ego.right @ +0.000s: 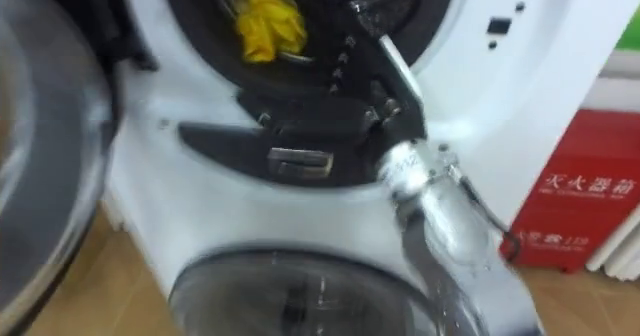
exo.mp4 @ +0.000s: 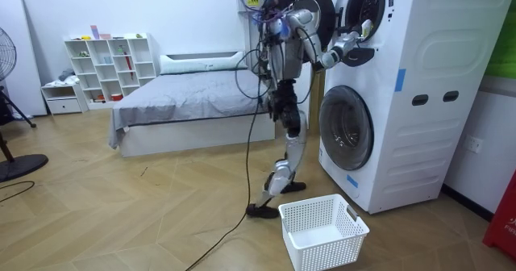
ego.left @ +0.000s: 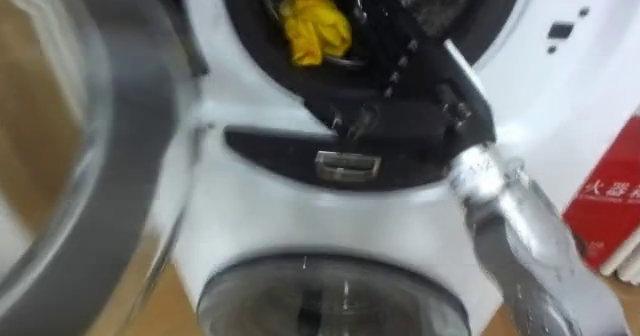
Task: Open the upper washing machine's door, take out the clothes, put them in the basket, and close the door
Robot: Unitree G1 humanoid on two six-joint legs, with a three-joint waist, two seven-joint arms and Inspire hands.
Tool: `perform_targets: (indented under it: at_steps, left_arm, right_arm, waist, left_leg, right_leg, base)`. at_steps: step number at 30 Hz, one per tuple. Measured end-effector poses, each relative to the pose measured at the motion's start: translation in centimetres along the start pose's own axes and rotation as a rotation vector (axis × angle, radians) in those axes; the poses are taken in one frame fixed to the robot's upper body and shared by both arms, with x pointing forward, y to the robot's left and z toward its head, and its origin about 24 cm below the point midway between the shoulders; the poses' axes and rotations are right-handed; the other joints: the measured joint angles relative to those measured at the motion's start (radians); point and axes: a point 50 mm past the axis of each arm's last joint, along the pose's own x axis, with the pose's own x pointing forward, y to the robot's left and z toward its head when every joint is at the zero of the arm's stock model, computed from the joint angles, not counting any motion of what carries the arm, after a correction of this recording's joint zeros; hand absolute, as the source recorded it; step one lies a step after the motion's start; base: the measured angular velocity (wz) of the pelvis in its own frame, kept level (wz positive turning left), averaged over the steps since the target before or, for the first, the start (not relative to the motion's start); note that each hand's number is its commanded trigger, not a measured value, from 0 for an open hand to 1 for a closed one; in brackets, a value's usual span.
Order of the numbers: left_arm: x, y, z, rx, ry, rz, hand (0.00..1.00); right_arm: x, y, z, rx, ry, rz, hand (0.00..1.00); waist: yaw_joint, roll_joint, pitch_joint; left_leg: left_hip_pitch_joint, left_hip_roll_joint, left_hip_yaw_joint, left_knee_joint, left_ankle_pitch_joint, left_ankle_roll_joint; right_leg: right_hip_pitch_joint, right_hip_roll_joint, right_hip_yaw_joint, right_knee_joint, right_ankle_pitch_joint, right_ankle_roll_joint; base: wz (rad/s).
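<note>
A yellow cloth (ego.left: 315,26) lies bunched inside the drum of the upper washing machine (ego.left: 560,86), at the front of its round opening. My right hand (ego.left: 405,51) reaches in from the lower right over the dark door rim, just right of the cloth. Its fingers are wide open and hold nothing. The right eye view has the same cloth (ego.right: 265,21) and right hand (ego.right: 370,66). In the room view I stand facing the stacked machines with my right hand (exo.mp4: 360,53) at the upper opening.
The upper machine's open door (ego.left: 60,156) swings out at my left. The lower machine's round door (ego.left: 330,296) is shut below. A red box (ego.left: 610,206) stands at the right. A white laundry basket (exo.mp4: 322,231) sits on the floor beside my feet.
</note>
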Motion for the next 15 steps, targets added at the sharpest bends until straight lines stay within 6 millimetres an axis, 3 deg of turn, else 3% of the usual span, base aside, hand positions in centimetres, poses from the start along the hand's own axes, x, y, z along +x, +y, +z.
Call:
perform_targets:
  at_steps: [2,3,4,5,6,7,8,9,11,15]
  left_arm:
    - [0.3,1.2,1.0,0.006,-0.025,0.029,0.00]
    - [0.5,2.0,2.3,0.014,-0.062,0.051,0.00]
    - [0.5,2.3,3.1,0.011,-0.086,0.062,0.00]
    - [0.6,2.8,4.8,0.004,-0.138,0.081,0.00]
    - [0.5,2.9,5.8,-0.007,-0.172,0.084,0.00]
    - [0.5,2.9,6.2,-0.005,-0.184,0.085,0.00]
    - [0.5,2.6,6.5,0.000,-0.197,0.079,0.00]
    - [0.4,1.9,6.4,0.002,-0.192,0.064,0.00]
    - [0.2,0.8,5.4,0.005,-0.165,0.041,0.00]
    - [-0.1,0.1,1.4,0.051,-0.043,0.028,0.00]
  right_arm:
    - [-0.8,0.2,-0.2,0.009,0.009,0.025,0.00]
    - [-1.3,-0.2,-0.6,0.000,0.019,0.015,0.00]
    - [-1.3,-0.4,-0.8,-0.007,0.026,0.006,0.00]
    - [-1.3,-0.8,-1.0,-0.007,0.035,-0.007,0.00]
    - [-1.2,-1.0,-1.1,-0.015,0.050,-0.004,0.00]
    - [-1.1,-1.1,-1.2,-0.023,0.060,-0.001,0.00]
    - [-1.0,-1.1,-1.2,-0.028,0.068,0.006,0.00]
    - [-0.9,-1.0,-1.1,-0.028,0.067,0.010,0.00]
    - [-0.9,-1.0,-1.1,-0.027,0.071,0.015,0.00]
    - [-0.7,-0.8,-0.7,0.002,0.049,0.041,0.00]
  waist:
    - [-0.023,0.011,0.0002]
    - [-0.025,0.025,-0.0006]
    - [-0.025,0.031,-0.0043]
    - [-0.018,0.038,-0.0047]
    - [-0.014,0.043,-0.0025]
    - [-0.023,0.043,-0.0024]
    - [-0.036,0.043,-0.0022]
    - [-0.040,0.043,-0.0015]
    - [-0.041,0.053,-0.0098]
    - [-0.029,0.053,-0.0097]
  left_leg:
    - [0.057,-0.003,-0.003,-0.008,-0.030,0.007]
    - [0.096,0.010,-0.034,-0.024,-0.039,0.007]
    - [0.107,0.016,-0.049,-0.027,-0.046,0.010]
    - [0.132,0.031,-0.059,-0.043,-0.052,0.011]
    - [0.147,0.042,-0.070,-0.060,-0.042,0.001]
    - [0.147,0.044,-0.081,-0.062,-0.037,-0.004]
    - [0.144,0.046,-0.094,-0.062,-0.035,-0.006]
    - [0.143,0.041,-0.100,-0.057,-0.036,-0.009]
    - [0.145,0.043,-0.122,-0.062,-0.033,-0.021]
    - [0.143,0.073,-0.135,-0.100,-0.017,-0.047]
  right_leg:
    - [-0.011,0.002,0.003,0.086,0.082,0.002]
    - [-0.023,0.013,0.001,0.138,0.146,-0.002]
    - [-0.027,0.024,0.004,0.151,0.140,-0.016]
    - [-0.061,0.047,0.014,0.134,0.070,-0.028]
    - [-0.110,0.069,0.014,0.084,0.030,-0.035]
    - [-0.135,0.078,0.017,0.043,0.023,-0.036]
    - [-0.167,0.090,0.032,-0.089,0.027,-0.037]
    - [-0.187,0.089,0.048,-0.231,0.112,-0.038]
    - [-0.170,0.103,0.038,-0.292,0.147,-0.057]
    - [-0.145,0.141,0.027,-0.398,0.206,-0.084]
  base:
    - [-0.01]
    - [0.14]
    - [0.16]
    - [0.14]
    - [0.17]
    - [0.35]
    - [0.42]
    - [0.43]
    - [0.22]
    - [-0.02]
